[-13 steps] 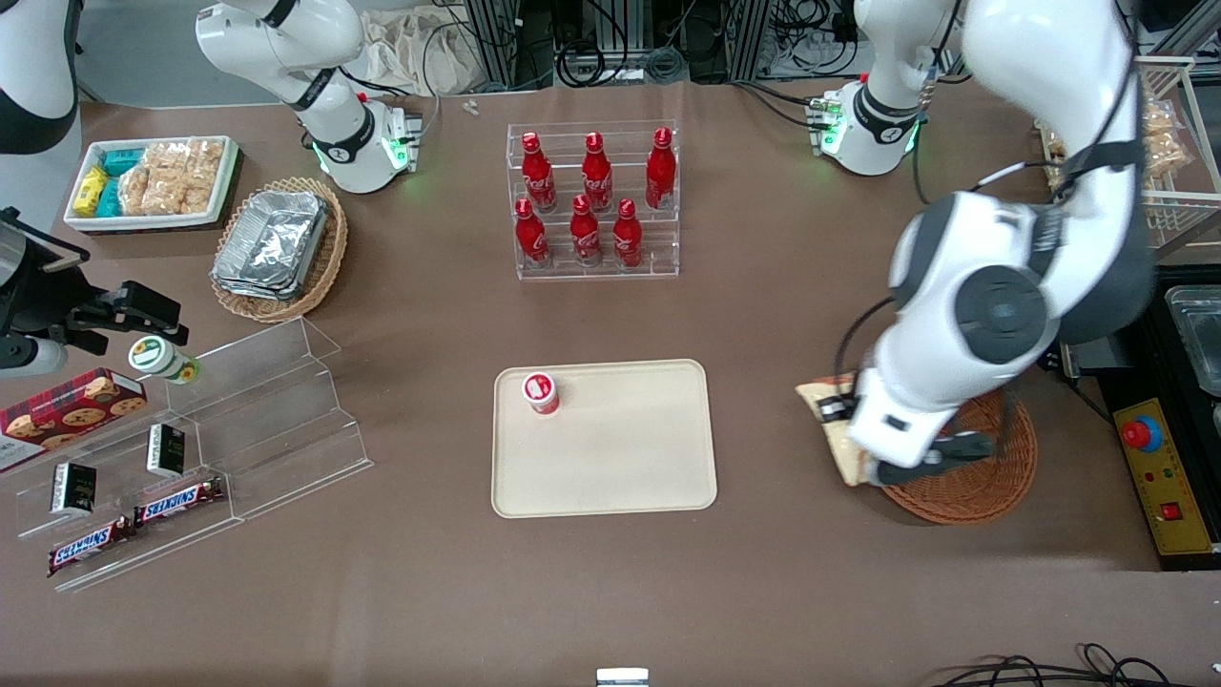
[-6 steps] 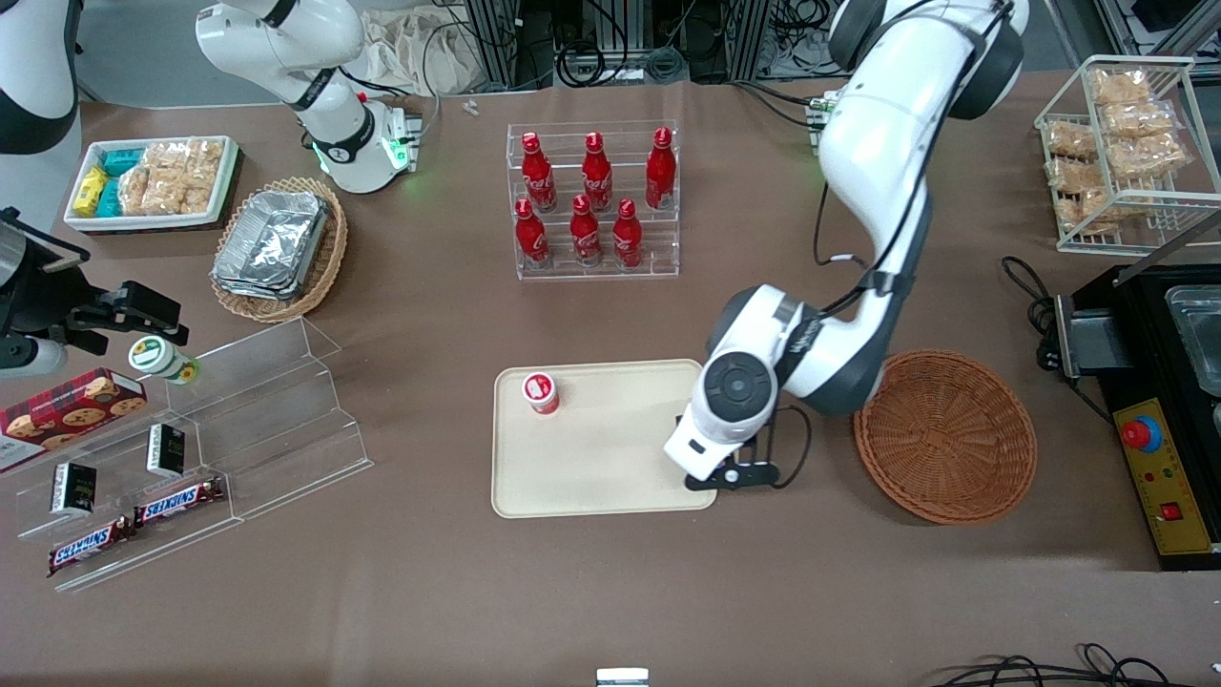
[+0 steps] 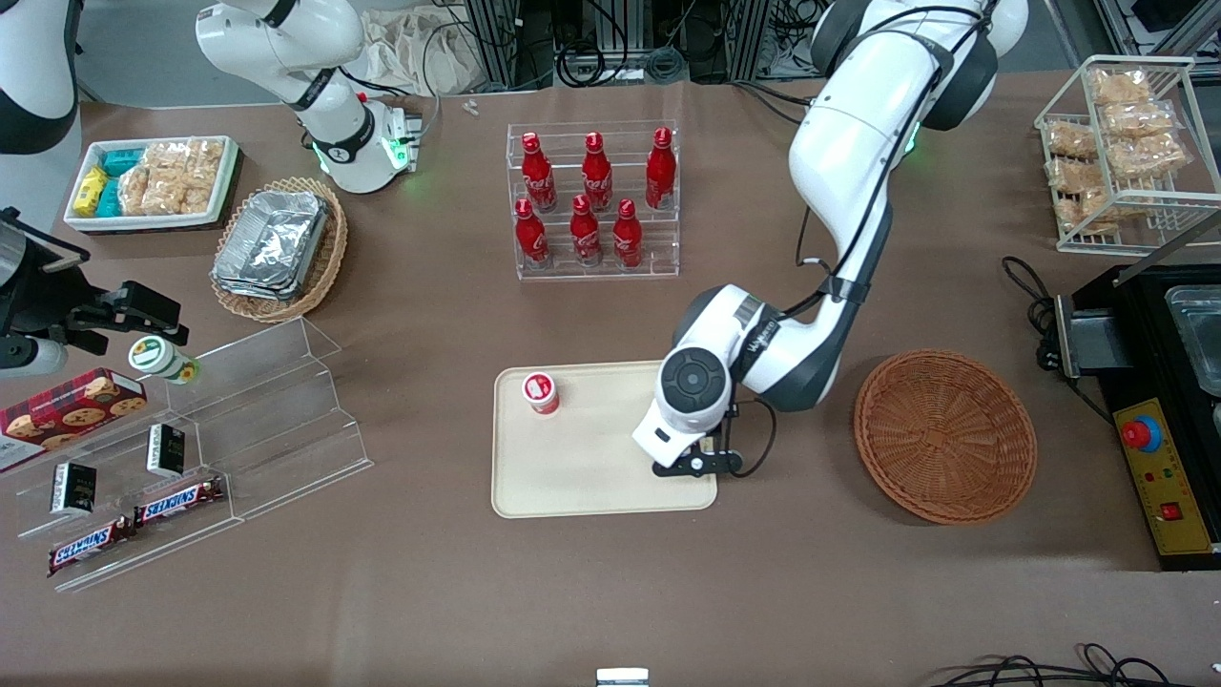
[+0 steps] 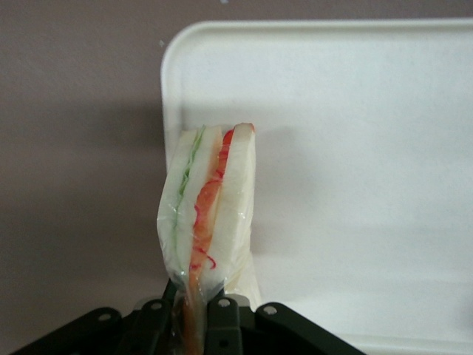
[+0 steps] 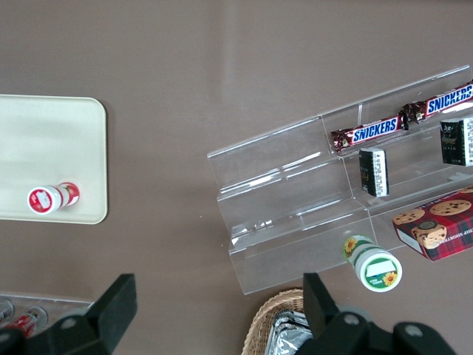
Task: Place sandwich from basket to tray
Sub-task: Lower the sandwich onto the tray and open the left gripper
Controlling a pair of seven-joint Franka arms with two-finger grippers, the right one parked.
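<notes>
The left arm's gripper (image 4: 194, 314) hangs over the tray (image 3: 572, 477), above the part of it nearest the working arm's end of the table. Its fingers (image 4: 222, 318) are pinched together on the clear wrap at the top of the sandwich (image 4: 208, 211), which hangs down from them, edge-on to the wrist camera. The green filling line and the orange-red one run up between the white bread slices. The sandwich is held over the rounded corner of the tray; whether it touches the tray surface cannot be told, as the front view hides it under the arm's wrist.

The basket (image 3: 944, 436) sits on the brown table (image 3: 610, 592) toward the working arm's end, near the tray but apart from it, with nothing in it. A small red-capped bottle (image 3: 540, 392) stands on the tray, toward the parked arm's end and farther from the front camera than the gripper.
</notes>
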